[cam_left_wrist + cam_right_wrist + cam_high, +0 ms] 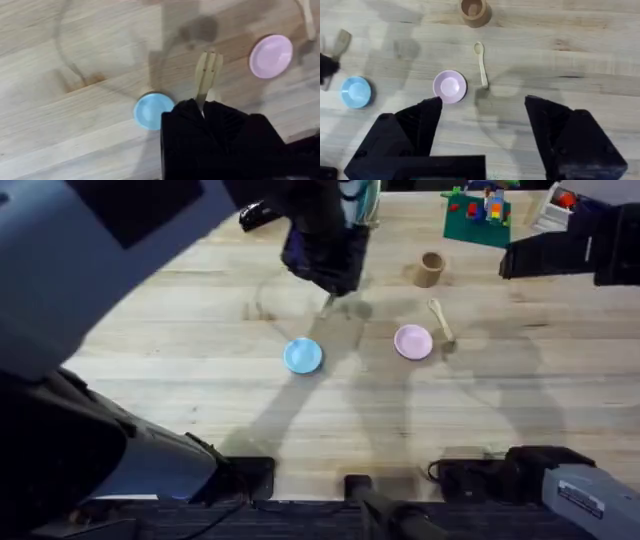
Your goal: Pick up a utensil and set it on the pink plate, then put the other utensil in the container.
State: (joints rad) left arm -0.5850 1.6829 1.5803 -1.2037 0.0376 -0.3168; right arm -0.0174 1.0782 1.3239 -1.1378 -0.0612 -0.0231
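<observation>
My left gripper (pixel 333 280) hangs above the table's middle back, shut on the handle of the small wooden fork (pixel 207 74), whose tines point away from the fingers. The fork (pixel 328 303) is in the air, beyond the blue plate. To the right lies the pink plate (pixel 413 341), bare, and it is also in the right wrist view as the pink plate (pixel 450 86). The wooden spoon (pixel 440 320) lies flat just right of it. The tan cup (pixel 430 269) stands upright behind them. My right gripper (pixel 482 102) is open, high above the plate and spoon (pixel 481 65).
A light blue plate (pixel 303 356) sits left of the pink one, under the left arm. A green baseplate with coloured bricks (pixel 478 215) stands at the back right. The right arm's dark body (pixel 570 250) hovers at the far right.
</observation>
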